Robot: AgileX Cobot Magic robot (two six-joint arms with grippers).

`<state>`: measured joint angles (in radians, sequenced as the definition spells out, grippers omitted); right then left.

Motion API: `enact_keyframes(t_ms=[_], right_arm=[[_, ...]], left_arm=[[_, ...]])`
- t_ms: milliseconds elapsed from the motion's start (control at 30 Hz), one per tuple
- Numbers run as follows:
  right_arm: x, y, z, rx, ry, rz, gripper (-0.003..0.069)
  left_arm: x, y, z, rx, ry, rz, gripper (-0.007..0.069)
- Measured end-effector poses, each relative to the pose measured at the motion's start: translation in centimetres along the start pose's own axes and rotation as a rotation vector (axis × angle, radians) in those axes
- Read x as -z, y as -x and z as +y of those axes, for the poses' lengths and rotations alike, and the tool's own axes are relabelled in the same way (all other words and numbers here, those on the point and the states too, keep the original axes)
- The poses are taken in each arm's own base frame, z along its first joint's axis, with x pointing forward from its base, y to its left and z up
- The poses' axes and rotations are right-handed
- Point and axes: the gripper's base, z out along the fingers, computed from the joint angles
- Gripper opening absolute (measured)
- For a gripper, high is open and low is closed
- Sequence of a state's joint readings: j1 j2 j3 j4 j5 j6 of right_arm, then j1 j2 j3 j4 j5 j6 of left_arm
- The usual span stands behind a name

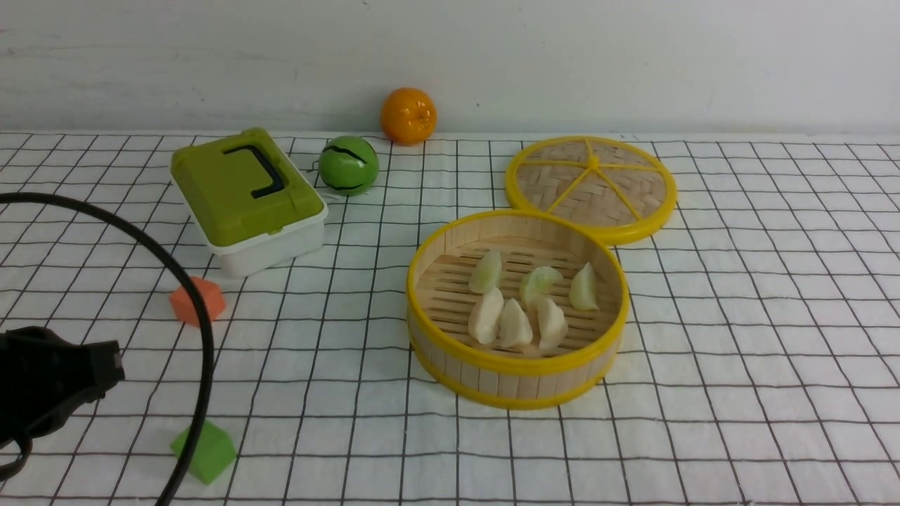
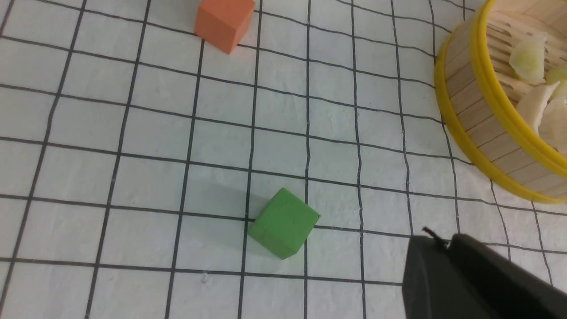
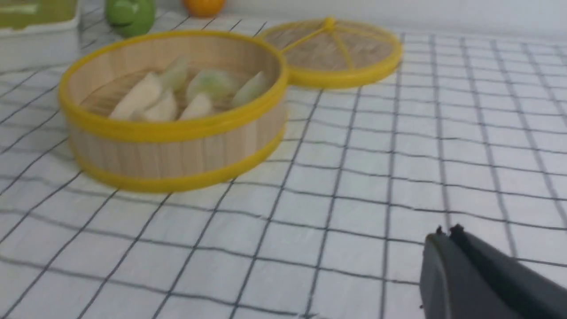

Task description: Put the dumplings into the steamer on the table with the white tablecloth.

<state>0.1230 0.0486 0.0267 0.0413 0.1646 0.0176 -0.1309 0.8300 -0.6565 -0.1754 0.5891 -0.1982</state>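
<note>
The steamer stands on the table's white tablecloth, right of the middle. Six dumplings lie inside it, three pale green at the back and three cream-white at the front. My left gripper is shut and empty, high at the near left, well away from the steamer. In the left wrist view the left gripper hangs over bare cloth, with the steamer and some dumplings at the frame edge. My right gripper is shut and empty over cloth, apart from the steamer and dumplings; it is out of the front view.
The woven lid lies flat behind the steamer, touching it. A green-lidded white box, a green ball and an orange sit at the back. An orange cube and a green cube lie near the left gripper. A black cable arcs over them.
</note>
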Motion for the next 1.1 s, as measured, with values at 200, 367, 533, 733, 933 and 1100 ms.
enact_keyframes(t_ms=[200, 367, 533, 733, 933, 1100], right_arm=[[0.5, -1.3, -0.6, -0.023, -0.110, 0.115, -0.0011], [0.6, -1.4, -0.7, -0.027, -0.123, 0.135, -0.0005], [0.6, -1.4, -0.7, -0.027, -0.123, 0.137, -0.0001], [0.6, -1.4, -0.7, -0.028, -0.123, 0.140, 0.0003], [0.6, -1.4, -0.7, -0.028, -0.124, 0.140, 0.0008], [0.6, -1.4, -0.7, -0.027, -0.127, 0.140, 0.0013]], left_arm=[[0.0, -0.1, 0.0, 0.000, 0.002, 0.010, 0.0055], [-0.1, -0.1, 0.0, 0.000, 0.003, 0.014, 0.0057], [-0.3, -0.1, 0.1, 0.001, 0.006, 0.023, 0.0062], [-0.3, -0.1, 0.1, 0.001, 0.006, 0.024, 0.0062], [0.0, -0.7, 0.3, -0.006, 0.002, -0.007, 0.0068], [2.4, -4.8, 1.8, -0.042, -0.022, -0.161, 0.0072]])
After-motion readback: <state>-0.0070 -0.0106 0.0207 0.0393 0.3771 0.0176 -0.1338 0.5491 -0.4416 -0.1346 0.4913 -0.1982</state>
